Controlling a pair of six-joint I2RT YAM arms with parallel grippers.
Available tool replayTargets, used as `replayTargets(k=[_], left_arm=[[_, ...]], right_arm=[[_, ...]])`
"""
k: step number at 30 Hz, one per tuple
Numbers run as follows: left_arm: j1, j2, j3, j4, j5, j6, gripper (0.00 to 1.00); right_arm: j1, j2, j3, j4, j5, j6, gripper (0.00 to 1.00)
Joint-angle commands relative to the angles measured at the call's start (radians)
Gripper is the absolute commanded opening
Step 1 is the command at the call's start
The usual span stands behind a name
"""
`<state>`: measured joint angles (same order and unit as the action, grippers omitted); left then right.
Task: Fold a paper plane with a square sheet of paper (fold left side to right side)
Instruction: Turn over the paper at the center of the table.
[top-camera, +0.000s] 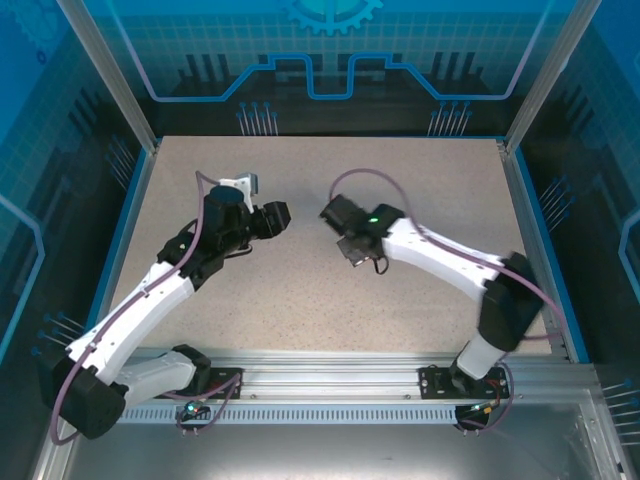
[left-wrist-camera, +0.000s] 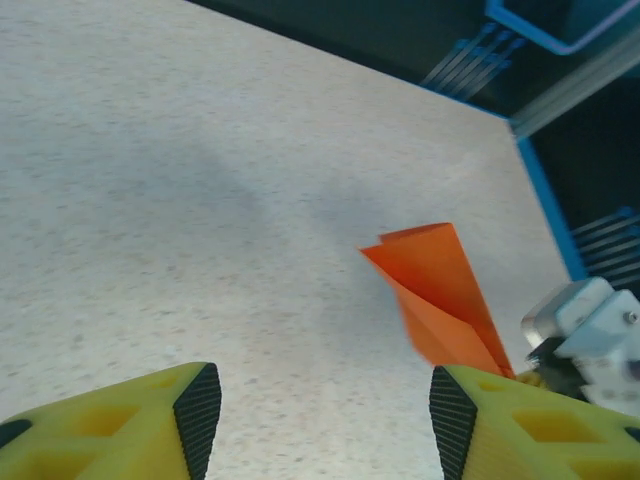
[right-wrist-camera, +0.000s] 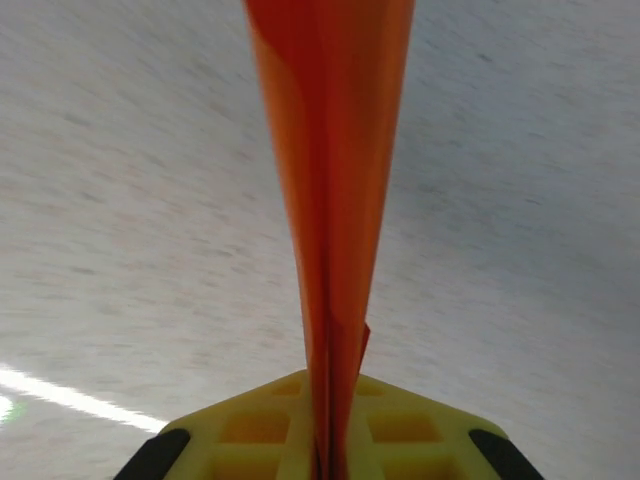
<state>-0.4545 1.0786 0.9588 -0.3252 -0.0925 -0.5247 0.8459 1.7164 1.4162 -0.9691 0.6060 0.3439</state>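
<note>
- Paper plane (right-wrist-camera: 330, 150), a slim fold of bright orange-red paper, is being pinched at its narrow end by the right hand (right-wrist-camera: 325, 450), with the yellow fingers (right-wrist-camera: 400, 425) pressed shut against it on both sides.
- In the left wrist view, the plane (left-wrist-camera: 440, 295) is being held above the speckled tabletop (left-wrist-camera: 180, 200), widening away from the right hand.
- The left hand (left-wrist-camera: 325, 420) is being held wide open, with nothing between its fingers, near the plane.
- In the top view, both hands are being pointed toward each other over the tabletop's middle.

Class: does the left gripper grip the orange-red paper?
No, the left gripper is open and empty, the folded bright orange-red paper beyond it.
</note>
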Motion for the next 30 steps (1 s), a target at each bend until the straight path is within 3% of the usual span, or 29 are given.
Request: replayTargets(k=[1,6,12,17,21,25,28,30], left_arm=[[-0.002,-0.048,-0.024,-0.072,-0.141,-0.011,0.64],[0.0,-0.078,-0.03,-0.103,-0.18,-0.009,0.65],[-0.001,-0.088,-0.037,-0.121,-0.195,-0.008,0.66],[0.0,-0.085,-0.037,-0.136,-0.191,-0.002,0.67],[0.0,-0.085,-0.037,-0.146,-0.183,-0.001,0.67],[-0.001,-0.081,-0.032,-0.15,-0.157,0.0,0.7],[0.0,-0.076,-0.035,-0.149,-0.133,-0.004,0.72],[0.0,-0.069,-0.04,-0.142,-0.106,-0.008,0.73]], right_arm=[[0.071,0.169,0.106,-0.311,0.412,0.079,0.12],[0.121,0.431,0.261,-0.463,0.574,0.138,0.13],[0.156,0.637,0.353,-0.445,0.563,0.083,0.16],[0.192,0.678,0.363,-0.376,0.44,0.025,0.43],[0.219,0.616,0.313,-0.302,0.303,-0.01,0.66],[0.24,0.46,0.227,-0.227,0.17,-0.027,0.88],[0.246,0.318,0.138,-0.165,0.076,-0.029,0.99],[0.247,0.195,0.072,-0.111,0.01,-0.031,1.0]])
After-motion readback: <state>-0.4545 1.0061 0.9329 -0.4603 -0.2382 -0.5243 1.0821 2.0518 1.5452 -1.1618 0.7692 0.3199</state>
